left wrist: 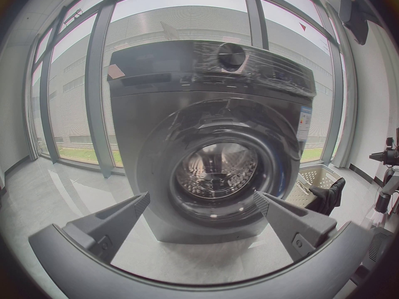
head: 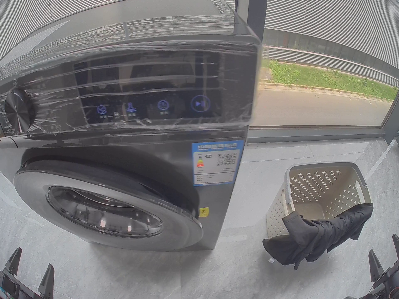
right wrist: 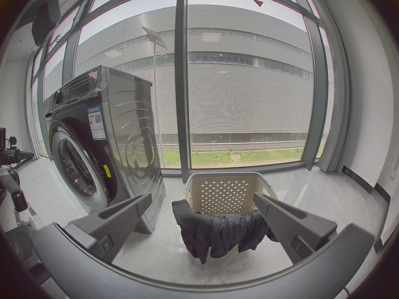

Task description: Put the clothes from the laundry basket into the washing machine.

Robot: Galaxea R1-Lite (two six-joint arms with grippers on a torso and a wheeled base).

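Grey tiled floor [head: 249, 270] by window wall [head: 332, 30]: washing machine [head: 124, 146], door [head: 104, 216] shut. Dark garment [head: 320, 235] draped over laundry basket [head: 316, 183] rim, half outside. Left gripper [left wrist: 200, 196], right gripper [right wrist: 201, 196] both spread, empty. Risk: loose-edge pinch drags garment onto floor; shut door blocks loading.

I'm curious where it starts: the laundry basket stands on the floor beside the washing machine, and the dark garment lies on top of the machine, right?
Not quite: the dark garment hangs over the rim of the laundry basket, not on the washing machine, as the right wrist view shows. The basket does stand on the floor beside it.
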